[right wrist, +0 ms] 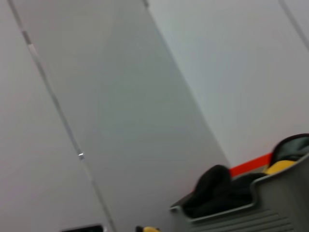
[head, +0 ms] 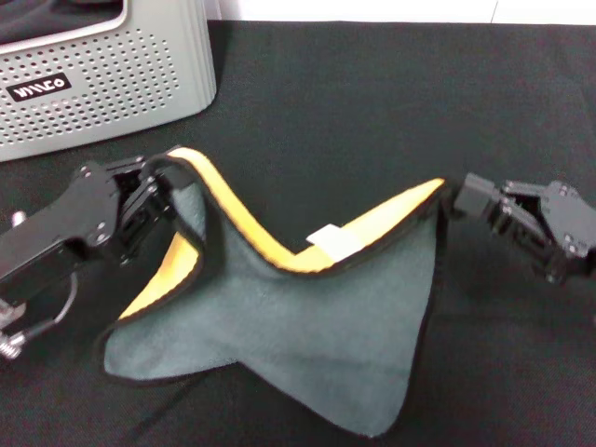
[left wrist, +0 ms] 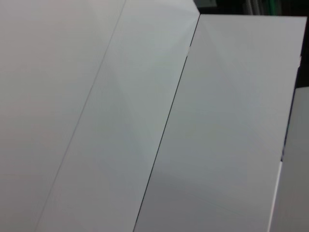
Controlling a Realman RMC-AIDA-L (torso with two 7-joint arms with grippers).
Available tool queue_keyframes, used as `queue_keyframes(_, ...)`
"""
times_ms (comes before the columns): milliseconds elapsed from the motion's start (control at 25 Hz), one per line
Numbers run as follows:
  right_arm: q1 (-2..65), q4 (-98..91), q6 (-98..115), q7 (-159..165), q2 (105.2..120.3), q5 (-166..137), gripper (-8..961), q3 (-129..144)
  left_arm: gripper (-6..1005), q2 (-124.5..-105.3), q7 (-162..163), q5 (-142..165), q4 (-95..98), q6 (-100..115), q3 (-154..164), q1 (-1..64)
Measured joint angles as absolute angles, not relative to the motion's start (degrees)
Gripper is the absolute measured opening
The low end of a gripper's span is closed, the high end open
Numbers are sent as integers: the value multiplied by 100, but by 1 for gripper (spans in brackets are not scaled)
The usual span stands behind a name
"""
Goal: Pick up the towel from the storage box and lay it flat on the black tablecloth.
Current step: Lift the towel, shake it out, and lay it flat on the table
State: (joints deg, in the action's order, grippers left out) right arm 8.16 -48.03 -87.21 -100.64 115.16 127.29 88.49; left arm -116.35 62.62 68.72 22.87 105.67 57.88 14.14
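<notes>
The towel (head: 307,326), grey-green with a yellow underside and black edging, hangs stretched between my two grippers and sags onto the black tablecloth (head: 372,102). A small white tag (head: 331,242) shows on its folded upper edge. My left gripper (head: 160,186) is shut on the towel's left corner. Over on the other side, my right gripper (head: 453,197) pinches the right corner. The light grey perforated storage box (head: 102,84) stands at the far left behind the left arm. Its rim (right wrist: 270,193) also shows in the right wrist view, with dark cloth lying in it.
The left wrist view shows only white wall panels (left wrist: 145,121). Grey wall panels (right wrist: 135,96) and a red strip (right wrist: 248,166) fill the right wrist view. The tablecloth runs to the far edge, where a white wall (head: 391,9) begins.
</notes>
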Motion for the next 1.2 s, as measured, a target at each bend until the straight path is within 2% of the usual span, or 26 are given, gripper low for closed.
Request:
queue_keyframes(560, 2156, -3233, -8365, -10030, 11506, 12675, 3, 8271, 28, -11824, 6075, 6882, 2160, 9352, 5809, 1896)
queue_keyframes(1000, 2353, -3064, -7214, -10001, 11538, 12700, 3, 8270, 28, -12004, 5446, 6830, 1944, 8191, 5813, 2144)
queue_keyframes(1200, 2515, -2967, -6748, -9849, 11553, 12669, 3, 8326, 28, -12015, 5203, 6815, 1633, 7918, 5797, 2419)
